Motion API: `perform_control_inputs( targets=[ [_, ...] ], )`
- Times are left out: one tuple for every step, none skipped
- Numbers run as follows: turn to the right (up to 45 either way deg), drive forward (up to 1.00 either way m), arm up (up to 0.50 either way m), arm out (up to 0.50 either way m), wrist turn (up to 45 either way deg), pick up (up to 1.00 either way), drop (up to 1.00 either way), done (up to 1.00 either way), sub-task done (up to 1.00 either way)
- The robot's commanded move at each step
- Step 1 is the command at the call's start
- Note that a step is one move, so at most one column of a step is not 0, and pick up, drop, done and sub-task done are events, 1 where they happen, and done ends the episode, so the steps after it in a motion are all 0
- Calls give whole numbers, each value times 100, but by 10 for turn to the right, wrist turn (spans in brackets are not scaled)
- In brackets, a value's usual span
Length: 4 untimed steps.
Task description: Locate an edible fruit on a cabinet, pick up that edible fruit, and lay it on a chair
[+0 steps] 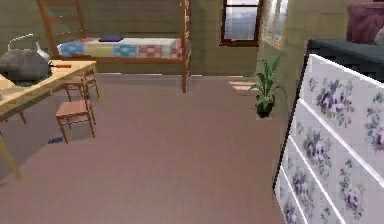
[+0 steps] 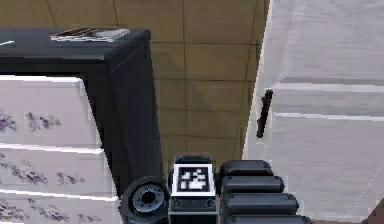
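Note:
A cabinet (image 1: pixel 335 140) with white flower-patterned drawers and a black top stands at the forward view's right; a maroon thing (image 1: pixel 365 22) rests on it. In the arm side view the same cabinet (image 2: pixel 60 130) fills the left, with a flat book-like thing (image 2: pixel 90 34) on its top. A wooden chair (image 1: pixel 75 112) stands by a table at the forward view's left, a second chair (image 1: pixel 88 80) behind it. The gripper's dark body (image 2: pixel 150 197) sits at the arm side view's bottom edge, mostly right of a white marked square (image 2: pixel 193 180). I cannot tell whether it holds anything.
A wooden table (image 1: pixel 40 85) carries a dark grey bulky thing (image 1: pixel 25 65). A bunk bed (image 1: pixel 120 47) lines the far wall, a potted plant (image 1: pixel 267 88) stands by the cabinet. Open brown floor (image 1: pixel 170 150) lies between. A white door (image 2: pixel 320 110) with a dark handle (image 2: pixel 263 112) is beside the cabinet.

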Motion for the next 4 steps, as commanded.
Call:
perform_control_inputs(
  targets=[
    [-120,0,0,0,0,0,0,0,0],
    [0,100,0,0,0,0,0,0,0],
    [0,100,0,0,0,0,0,0,0],
    [-60,0,0,0,0,0,0,0,0]
  ],
)
